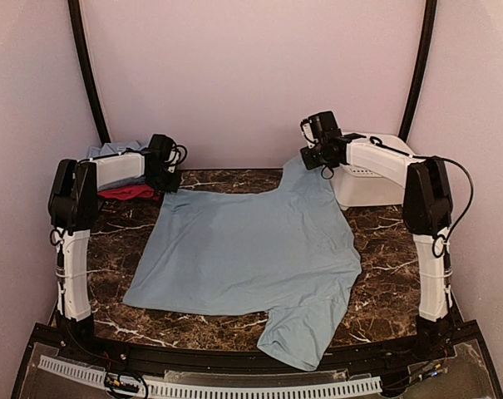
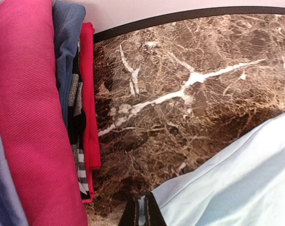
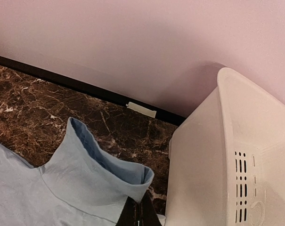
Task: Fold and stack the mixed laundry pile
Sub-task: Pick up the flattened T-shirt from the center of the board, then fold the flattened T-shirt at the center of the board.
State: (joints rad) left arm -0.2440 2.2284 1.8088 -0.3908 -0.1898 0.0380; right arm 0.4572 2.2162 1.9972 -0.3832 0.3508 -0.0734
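Pale blue tee (image 1: 251, 249) lay spread flat on the dark marble counter (image 1: 384, 258), filling most of the middle, with one sleeve (image 1: 305, 332) reaching to the near edge. Left pincer (image 1: 171, 184) sat at the tee's far left corner, low over the counter. In the left wrist view the left pincer (image 2: 142, 209) was clenched, with a thin strip of the pale cloth (image 2: 236, 179) pinched between its dark fingers. Right pincer (image 1: 309, 160) was at the far right, clenched on the other sleeve (image 1: 305, 179), which it held raised off the counter so the cloth sloped up to it. In the right wrist view the right pincer (image 3: 138, 212) gripped that sleeve (image 3: 100, 174) just under the cuff, which was open and showed its inside. White tub (image 1: 363, 187) stood on the far right of the counter, just beside the raised sleeve; its slotted wall (image 3: 217, 155) was near the fingers. A stack of folded clothes (image 1: 118, 170) sat at the far left corner behind the left arm. It was made up of a magenta-pink piece (image 2: 29, 117), a blue piece (image 2: 67, 47), a dark striped piece (image 2: 76, 141) and a red piece (image 2: 89, 94), lying apart from the tee with bare marble (image 2: 180, 94) between.
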